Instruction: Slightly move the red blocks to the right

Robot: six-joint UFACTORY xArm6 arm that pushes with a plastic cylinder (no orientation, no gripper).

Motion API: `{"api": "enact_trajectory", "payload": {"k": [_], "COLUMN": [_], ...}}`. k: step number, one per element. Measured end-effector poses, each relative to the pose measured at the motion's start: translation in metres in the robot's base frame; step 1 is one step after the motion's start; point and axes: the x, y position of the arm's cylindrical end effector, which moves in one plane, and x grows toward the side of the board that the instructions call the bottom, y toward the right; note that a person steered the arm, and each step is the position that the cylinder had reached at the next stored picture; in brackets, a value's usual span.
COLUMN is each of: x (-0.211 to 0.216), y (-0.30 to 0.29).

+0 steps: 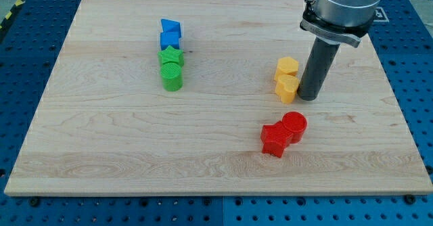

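Observation:
Two red blocks sit together right of the board's centre, toward the view's bottom: a red cylinder (294, 125) and a red star-like block (274, 139) touching it on its lower left. My tip (309, 97) rests on the board just above the red cylinder, a short gap away. It stands right beside two yellow blocks, an upper one (287, 68) and a lower one (287, 88), on their right side.
Two blue blocks (170, 34) and two green blocks, a star-like one (171, 57) and a cylinder (172, 78), form a column at the upper left. The wooden board (101, 151) lies on a blue perforated table.

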Motion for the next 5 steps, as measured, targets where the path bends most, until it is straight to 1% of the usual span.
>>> {"api": "enact_trajectory", "payload": {"k": [1, 2, 3, 4, 5], "x": [0.016, 0.046, 0.091, 0.140, 0.154], "y": [0.017, 0.032, 0.033, 0.013, -0.018]}}
